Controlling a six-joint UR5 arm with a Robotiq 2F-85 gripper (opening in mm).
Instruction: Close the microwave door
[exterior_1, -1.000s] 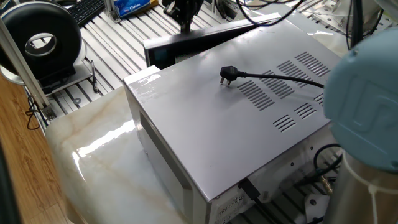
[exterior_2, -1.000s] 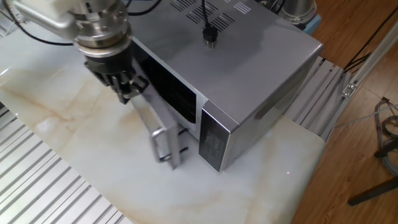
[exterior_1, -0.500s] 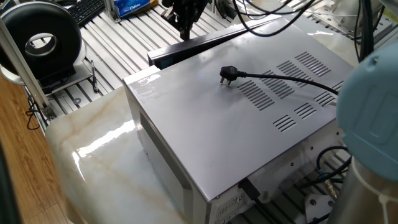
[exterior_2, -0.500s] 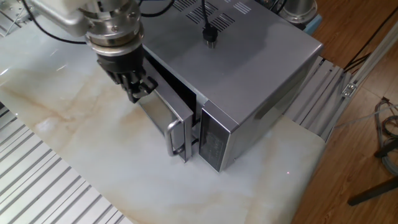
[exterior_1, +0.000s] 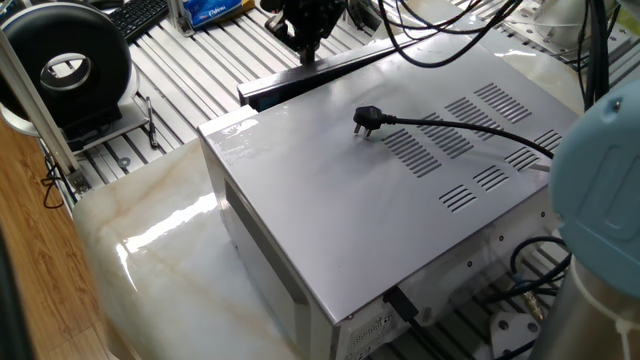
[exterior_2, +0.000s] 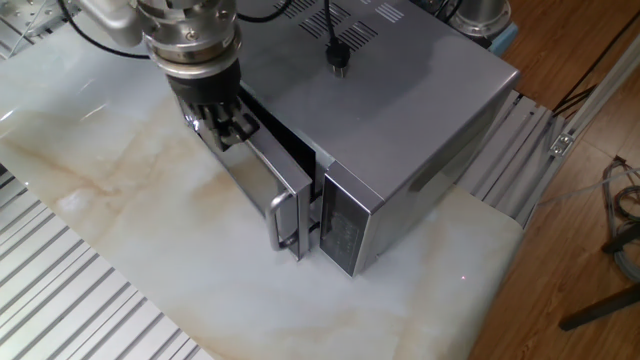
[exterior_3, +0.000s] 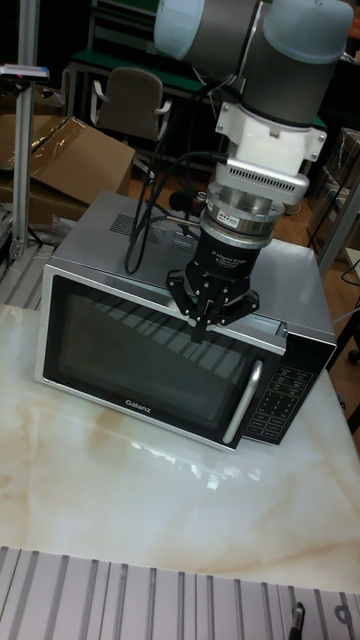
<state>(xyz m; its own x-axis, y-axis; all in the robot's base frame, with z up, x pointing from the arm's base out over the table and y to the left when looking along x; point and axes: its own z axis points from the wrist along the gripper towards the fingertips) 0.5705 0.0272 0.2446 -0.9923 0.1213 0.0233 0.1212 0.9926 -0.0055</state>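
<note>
Gripper (exterior_2: 222, 118) fingers look drawn together, clamped on nothing, pressing top edge of microwave door (exterior_2: 262, 180). Door nearly home: narrow gap left at handle side against microwave (exterior_2: 400, 120) on marble bench (exterior_2: 120, 200). Judged remaining: final push flush.

The plug (exterior_1: 366, 119) lies on the microwave (exterior_1: 340, 210), which stands on the table (exterior_2: 120, 190).
</note>
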